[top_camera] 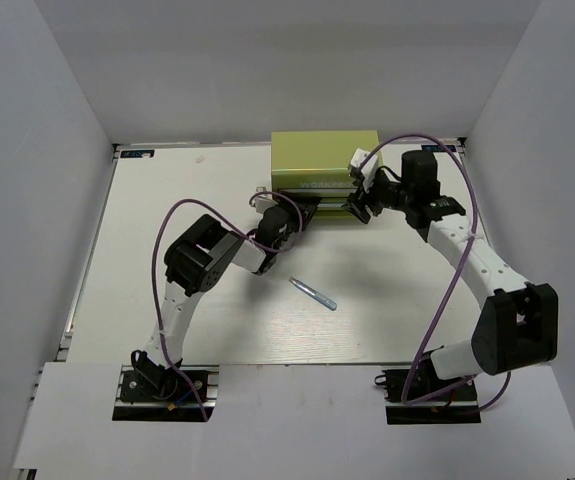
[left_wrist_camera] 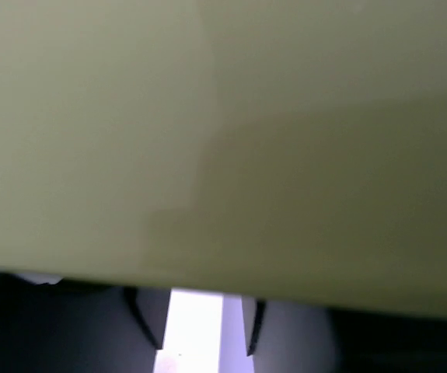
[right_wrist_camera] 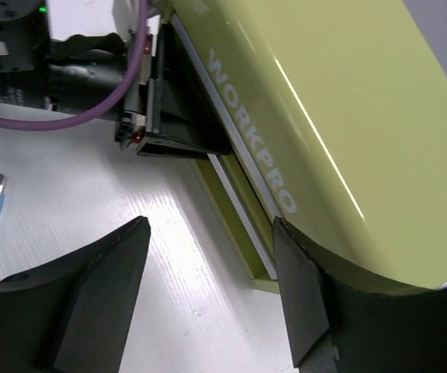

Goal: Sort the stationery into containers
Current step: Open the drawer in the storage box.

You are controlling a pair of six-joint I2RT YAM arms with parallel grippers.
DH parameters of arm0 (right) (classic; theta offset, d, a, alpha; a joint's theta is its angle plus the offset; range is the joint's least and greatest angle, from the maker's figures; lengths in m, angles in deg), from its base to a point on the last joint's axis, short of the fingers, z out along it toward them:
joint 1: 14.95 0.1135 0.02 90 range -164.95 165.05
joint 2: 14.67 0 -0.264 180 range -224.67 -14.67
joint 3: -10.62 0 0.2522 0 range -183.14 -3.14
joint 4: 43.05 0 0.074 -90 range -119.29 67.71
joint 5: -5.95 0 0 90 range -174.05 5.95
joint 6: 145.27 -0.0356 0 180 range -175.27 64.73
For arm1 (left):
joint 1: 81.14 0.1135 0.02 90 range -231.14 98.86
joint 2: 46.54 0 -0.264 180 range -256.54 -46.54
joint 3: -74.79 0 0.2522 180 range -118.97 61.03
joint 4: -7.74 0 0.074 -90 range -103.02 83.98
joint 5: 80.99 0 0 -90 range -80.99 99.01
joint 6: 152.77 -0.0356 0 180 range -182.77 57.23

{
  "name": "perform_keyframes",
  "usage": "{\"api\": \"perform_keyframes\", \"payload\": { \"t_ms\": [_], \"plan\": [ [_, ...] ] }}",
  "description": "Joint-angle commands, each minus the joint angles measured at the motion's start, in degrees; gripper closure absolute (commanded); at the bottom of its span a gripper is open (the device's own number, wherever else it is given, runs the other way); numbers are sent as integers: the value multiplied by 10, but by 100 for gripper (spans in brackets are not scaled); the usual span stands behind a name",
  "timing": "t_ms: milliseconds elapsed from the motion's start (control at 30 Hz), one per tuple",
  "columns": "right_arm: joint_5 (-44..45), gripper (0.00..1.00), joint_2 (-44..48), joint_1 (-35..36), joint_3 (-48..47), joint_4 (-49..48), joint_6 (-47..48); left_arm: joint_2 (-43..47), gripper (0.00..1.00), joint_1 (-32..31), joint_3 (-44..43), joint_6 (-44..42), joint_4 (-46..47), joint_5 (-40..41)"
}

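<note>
Your left gripper (top_camera: pixel 300 212) is pressed up to the front of the chest (top_camera: pixel 322 150), on its left half. Its wrist camera is blocked by blurred, smooth yellow-green metal. At the bottom of that view two dark fingers (left_wrist_camera: pixel 147 318) stand apart with a strip of white between them, holding nothing.

Nearer to you than this gripper and to its right, a thin pale blue pen (top_camera: pixel 313 293) lies slanted on the white, finely textured table (top_camera: pixel 167 200), well apart from both hands.

Your right gripper (right_wrist_camera: pixel 209 225) hovers beside the chest's front right corner, its fingers spread wide and empty. Its camera shows the glossy rounded chest edge, the white WORKPRO lettering, and a drawer (right_wrist_camera: pixel 260 273) jutting slightly out under a silver strip. It also shows the left gripper's black body against the chest front, with a purple cable (right_wrist_camera: pixel 75 116) trailing from it.
</note>
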Motion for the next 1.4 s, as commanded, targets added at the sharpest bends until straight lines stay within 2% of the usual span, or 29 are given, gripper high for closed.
{"api": "perform_keyframes", "payload": {
  "t_ms": [0,167,367,533,833,1133,1200,1233,1333,1367],
  "plan": [
    [24,29,-25,-1,-42,-19,3,-9,55,12,-21,12,16,20],
    [46,29,-64,0,-83,-3,9,-9,57,6,-4,17,27,33],
    [61,29,-104,-2,-117,24,23,-3,68,6,20,22,54,33],
    [86,29,-136,-2,-150,31,24,13,72,1,64,22,76,26],
    [123,29,-176,0,-193,40,14,45,74,-9,130,22,108,8],
    [137,29,-183,-1,-195,53,5,81,74,-15,183,22,120,-5],
    [127,29,-178,-2,-190,45,5,86,66,-15,188,22,120,-11],
    [124,29,-175,0,-190,50,8,86,52,-15,188,22,126,-11],
    [91,29,-156,-2,-166,54,24,92,32,-15,183,22,126,-11],
    [74,29,-146,-1,-160,56,29,92,31,-15,183,22,126,-11]
  ]
}}
